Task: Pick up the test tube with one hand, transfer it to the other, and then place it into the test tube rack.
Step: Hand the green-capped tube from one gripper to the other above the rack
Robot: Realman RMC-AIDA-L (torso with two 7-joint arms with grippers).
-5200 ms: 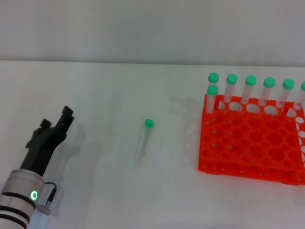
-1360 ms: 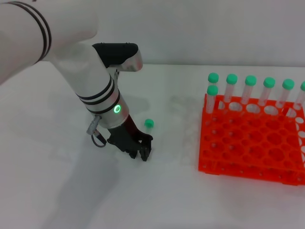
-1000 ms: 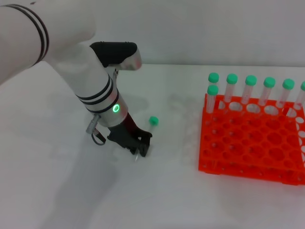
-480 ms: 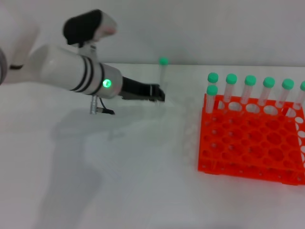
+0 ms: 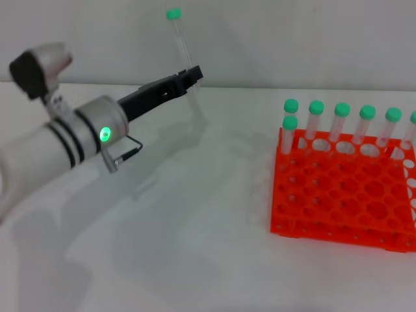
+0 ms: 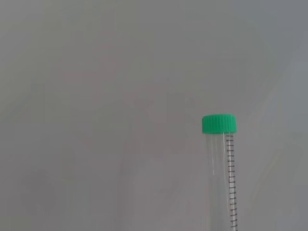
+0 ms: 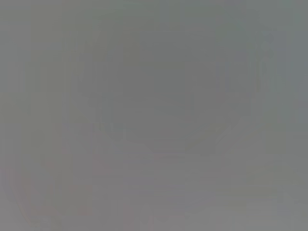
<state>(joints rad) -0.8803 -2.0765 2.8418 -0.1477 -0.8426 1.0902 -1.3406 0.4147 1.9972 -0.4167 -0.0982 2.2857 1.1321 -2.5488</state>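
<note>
White surface [image 5: 195, 247] in the foreground, plain grey wall behind. On the right, one orange test tube rack [image 5: 344, 198] resting on it, seven green-capped tubes [image 5: 341, 123] upright at its far edge, the outermost cut off by the frame. On the left, left hand [image 5: 190, 77] raised above the surface, closed around the lower part of one test tube [image 5: 178, 36], held nearly upright, green cap topmost, well apart from the rack. Right hand out of sight.

Even, bright light; soft shadows on table [image 5: 195, 260]; right wrist view featureless grey.
</note>
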